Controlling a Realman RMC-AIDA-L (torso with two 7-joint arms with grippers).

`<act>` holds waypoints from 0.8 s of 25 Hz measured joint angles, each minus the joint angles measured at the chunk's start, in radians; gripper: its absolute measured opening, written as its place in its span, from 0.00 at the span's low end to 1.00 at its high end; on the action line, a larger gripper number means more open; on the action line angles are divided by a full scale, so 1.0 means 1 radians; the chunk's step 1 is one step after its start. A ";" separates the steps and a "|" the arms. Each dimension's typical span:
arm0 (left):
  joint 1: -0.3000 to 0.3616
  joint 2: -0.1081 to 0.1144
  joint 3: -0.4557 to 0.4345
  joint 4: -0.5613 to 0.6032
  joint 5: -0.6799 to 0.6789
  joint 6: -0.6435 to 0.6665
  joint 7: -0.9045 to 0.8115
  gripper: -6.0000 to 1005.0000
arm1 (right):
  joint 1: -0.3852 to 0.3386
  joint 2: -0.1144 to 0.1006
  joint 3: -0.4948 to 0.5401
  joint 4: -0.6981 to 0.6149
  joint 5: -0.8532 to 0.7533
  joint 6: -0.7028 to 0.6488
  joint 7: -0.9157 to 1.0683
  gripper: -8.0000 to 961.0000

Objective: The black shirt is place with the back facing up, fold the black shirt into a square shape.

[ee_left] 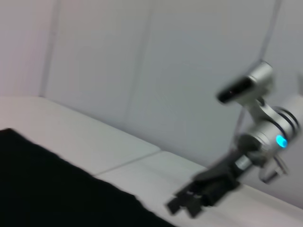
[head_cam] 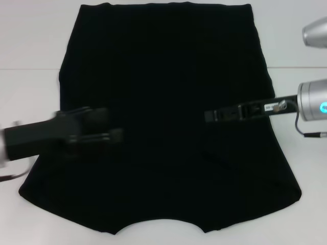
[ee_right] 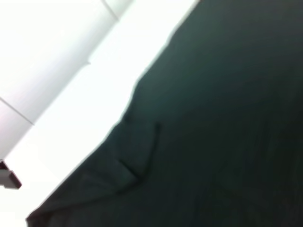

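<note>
A black shirt (head_cam: 163, 102) lies spread flat on a white table (head_cam: 30, 46), seen from the robot's head camera looking down; the cloth is plain black with no print showing; its nearest edge, closest to the robot, curves inward in a shallow arch between two wider corners, and the shirt narrows toward a straight far edge.

Over the near-left part of the shirt the left gripper (head_cam: 116, 136) reaches in from the left side, blurred; its fingers point toward the middle of the cloth; whether they are parted or closed cannot be told, and no cloth appears to be held by them.

At about the same depth the right gripper (head_cam: 208, 115) reaches in from the right side, its slim black body slanting down above the shirt and its silver wrist with a blue light off the cloth's right edge; its fingers are parted with nothing between them; contact with the cloth cannot be judged.

The left wrist camera shows a corner of the black shirt (ee_left: 52, 189) on the white table (ee_left: 94, 137), with the right gripper (ee_left: 184, 204) beyond it.

The right wrist camera shows the shirt (ee_right: 227, 118) with a fold near its edge; the white table (ee_right: 71, 99) lies beyond.
</note>
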 joint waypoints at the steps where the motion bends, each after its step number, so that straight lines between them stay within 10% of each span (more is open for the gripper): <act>1: 0.000 0.000 0.000 0.000 0.000 0.000 0.000 0.85 | -0.012 0.009 0.000 0.002 0.026 0.002 -0.045 0.65; 9: 0.092 -0.012 -0.129 0.204 0.172 0.017 -0.181 0.85 | -0.028 0.075 -0.007 0.011 0.084 0.012 -0.240 0.75; 20: 0.105 -0.004 -0.263 0.182 0.378 -0.105 -0.361 0.84 | -0.002 0.080 0.000 0.013 0.086 0.036 -0.240 0.75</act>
